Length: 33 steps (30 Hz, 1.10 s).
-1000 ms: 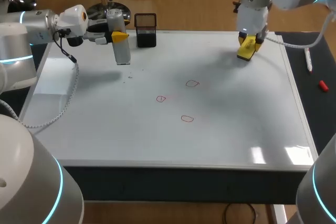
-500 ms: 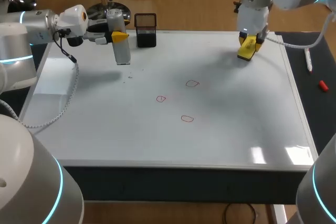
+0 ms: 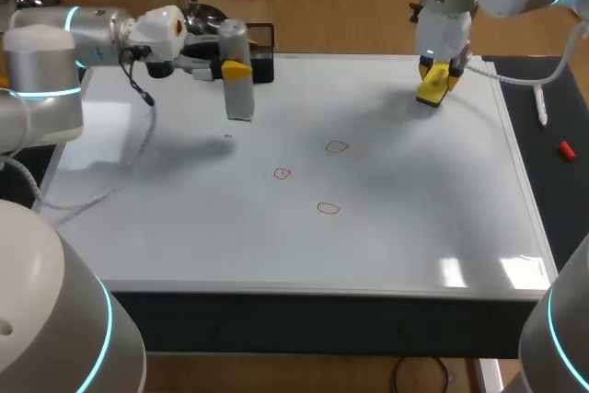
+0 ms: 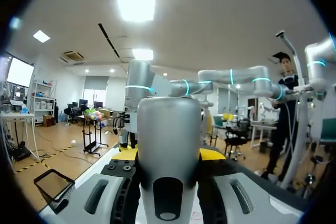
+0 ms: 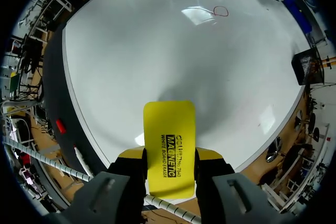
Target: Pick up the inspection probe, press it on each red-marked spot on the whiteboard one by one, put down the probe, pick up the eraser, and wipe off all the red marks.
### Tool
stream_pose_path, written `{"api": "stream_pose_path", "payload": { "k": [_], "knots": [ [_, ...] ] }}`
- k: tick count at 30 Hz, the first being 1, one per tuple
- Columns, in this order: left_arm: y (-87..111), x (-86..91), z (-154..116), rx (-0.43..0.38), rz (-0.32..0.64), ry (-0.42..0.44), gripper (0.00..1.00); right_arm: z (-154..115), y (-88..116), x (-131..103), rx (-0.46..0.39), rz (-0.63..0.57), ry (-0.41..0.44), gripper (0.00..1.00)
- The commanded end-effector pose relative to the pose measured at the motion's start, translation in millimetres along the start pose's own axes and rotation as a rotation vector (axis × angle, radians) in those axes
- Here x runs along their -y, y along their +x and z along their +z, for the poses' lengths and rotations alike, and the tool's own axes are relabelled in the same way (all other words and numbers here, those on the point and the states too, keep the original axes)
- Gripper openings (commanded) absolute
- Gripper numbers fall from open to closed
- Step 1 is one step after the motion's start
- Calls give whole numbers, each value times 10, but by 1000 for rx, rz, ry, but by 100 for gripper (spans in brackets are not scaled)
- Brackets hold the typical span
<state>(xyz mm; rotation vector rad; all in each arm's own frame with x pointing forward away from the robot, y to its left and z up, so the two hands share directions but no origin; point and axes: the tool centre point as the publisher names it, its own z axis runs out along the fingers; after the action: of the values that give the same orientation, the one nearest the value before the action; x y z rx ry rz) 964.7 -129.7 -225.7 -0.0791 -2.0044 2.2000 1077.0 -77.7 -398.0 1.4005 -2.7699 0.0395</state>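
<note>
The whiteboard [image 3: 414, 227] covers nearly all of the surface [image 3: 552, 200], which shows only as a dark strip along the board's right side and a dark front edge at the bottom of the head view. Three small red marks sit close together around the board's centre: one uppermost [image 3: 338, 146], one to its lower left [image 3: 282, 173], and one lowest [image 3: 329, 208]. Light glare lies on the board at lower right, and a few dark specks [image 3: 227, 133] dot it at upper left.

The left arm comes in from the upper left, and its left claw [image 3: 235, 69] is clamped on the inspection probe [image 3: 239, 100], a grey cylinder held upright over the upper-left part of the board. The probe's lower end looks clear of the board, with a soft shadow below and to its left. The left wrist view confirms the grip: the cylinder fills the gap, both yellow tips against its sides. A black mesh basket [image 3: 264, 52] stands just behind the probe at the board's top edge, and the arm's pale cable [image 3: 138, 149] trails across the board's left side.

At upper right, the right claw [image 3: 440, 71] grips the yellow eraser [image 3: 431, 89] near the board's top edge (whether it touches the board cannot be told). In the right wrist view the eraser juts out ahead of the fingers.

On the dark strip at right lie a white pen [image 3: 541, 103] and, below it, a small red piece [image 3: 566, 149].
</note>
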Motion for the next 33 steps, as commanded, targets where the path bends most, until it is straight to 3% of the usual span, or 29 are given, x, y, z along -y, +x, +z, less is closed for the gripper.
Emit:
{"api": "stream_pose_path", "payload": {
  "k": [1,13,20,33],
  "knots": [
    [111,-12,229,-19,6,16,0,-16,8,0,-2,-2,2,0],
    [509,-53,609,-98,21,26,0,-16,8,0,-2,-2,2,0],
    [647,-278,721,-129,0,45,0,-16,8,0,-2,-2,2,0],
    [656,-590,753,-141,-26,58,0,-16,8,0,-2,-2,2,0]
  ]
}}
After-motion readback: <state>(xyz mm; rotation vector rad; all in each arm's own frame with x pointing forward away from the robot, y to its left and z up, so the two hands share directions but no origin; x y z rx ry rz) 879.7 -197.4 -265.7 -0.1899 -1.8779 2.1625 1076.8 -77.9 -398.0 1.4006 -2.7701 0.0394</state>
